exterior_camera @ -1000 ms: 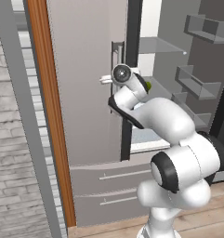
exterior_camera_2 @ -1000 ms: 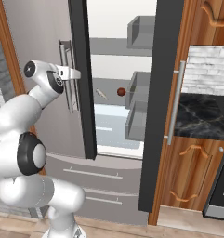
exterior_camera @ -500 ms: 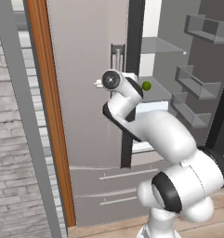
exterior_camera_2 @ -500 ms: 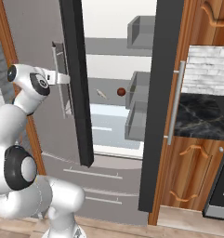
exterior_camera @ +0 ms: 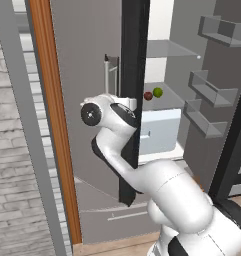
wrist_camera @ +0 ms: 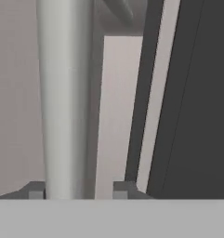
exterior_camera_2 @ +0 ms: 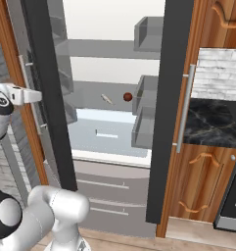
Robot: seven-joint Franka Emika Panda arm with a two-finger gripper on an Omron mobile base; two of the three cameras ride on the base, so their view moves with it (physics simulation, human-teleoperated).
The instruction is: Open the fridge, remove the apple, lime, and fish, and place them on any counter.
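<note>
Your items, listed from left to right

Item, brick wall [exterior_camera: 12,165]: grey, at the far left, beside a wooden panel [exterior_camera: 54,125] that borders the fridge

Item, fridge [exterior_camera: 92,60]: both doors swung open. You see the left door's grey face with its upright bar handle [exterior_camera: 111,75], and its dark edge [exterior_camera: 134,75] standing toward you. Two drawers [exterior_camera_2: 109,196] sit closed below

Item, gripper [wrist_camera: 78,191]: at the left door. In the hand view you find the handle bar [wrist_camera: 64,102] running up between the two fingertips [wrist_camera: 35,191], the left tip touching the bar and the right tip standing apart from it, so the pincer sits half wide around the handle, not clamped on it

Item, fish [exterior_camera_2: 106,99]: slender and pale, lying on the grey shelf inside, left of the apple

Item, apple [exterior_camera: 148,95]: dark red, on the same shelf, just beside the lime [exterior_camera: 157,92]. In the right base view you see the apple [exterior_camera_2: 128,97] near the door bins

Item, inner drawer [exterior_camera: 159,130]: pale, below that shelf

Item, right door [exterior_camera_2: 163,112]: open, its grey bins [exterior_camera: 207,85] facing inward, its bar handle [exterior_camera_2: 184,105] on the outer face

Item, counter [exterior_camera_2: 212,128]: black marble with white veins, at the far right on wooden cabinets [exterior_camera_2: 202,181]; you find none of the three foods on it
</note>
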